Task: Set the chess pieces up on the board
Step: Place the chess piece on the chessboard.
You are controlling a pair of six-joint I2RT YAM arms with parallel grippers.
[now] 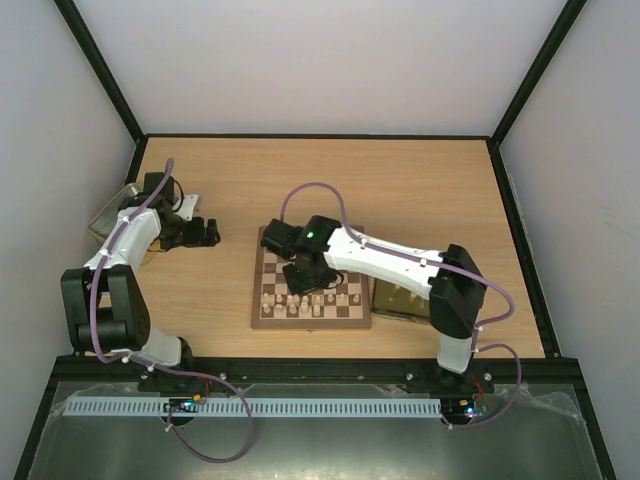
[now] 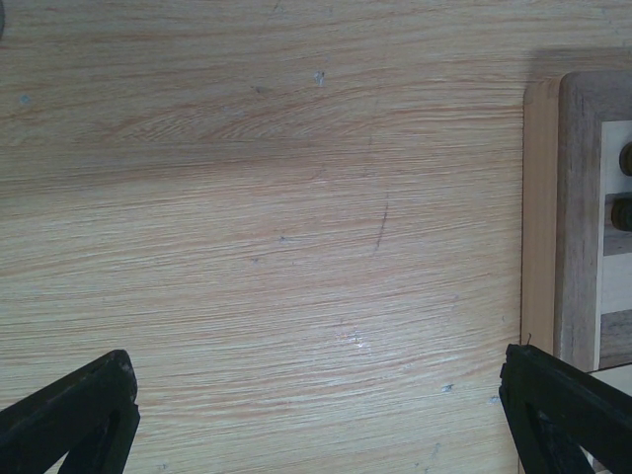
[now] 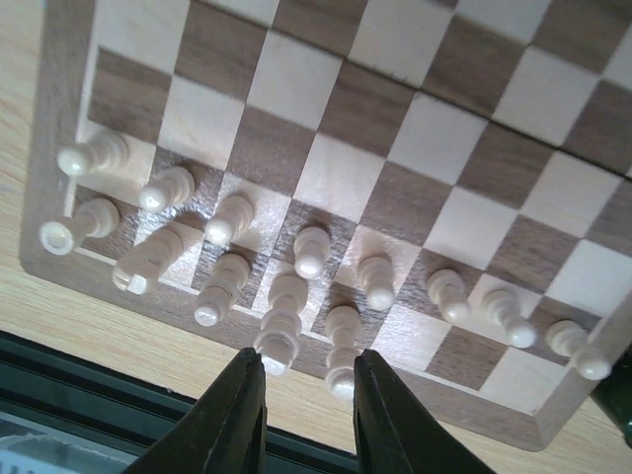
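The left end effector (image 1: 207,232) hangs over bare table (image 1: 400,180) well to the left of the board (image 1: 310,323), its fingers (image 2: 84,405) spread wide and released, with nothing between them. A shallow tray (image 1: 108,215) lies at the table's left edge, partly under that arm. In the left wrist view the board's brown border enters at the right, with two dark chess pieces (image 2: 623,212) just showing on its squares.

The board lies flat near the table's front edge, about mid-table. Pale chess pieces (image 3: 311,252) stand upright in its two rows closest to the arm bases: one row runs across the board, and the edge row is filled from one corner to about the middle.

The right end effector (image 3: 306,395) hovers over that near edge, its fingers (image 3: 242,415) only narrowly apart and grasping nothing; two pale pieces stand just ahead of the fingertips. A second tray (image 1: 395,302) sits just beside the board's right side, partly under the right arm.
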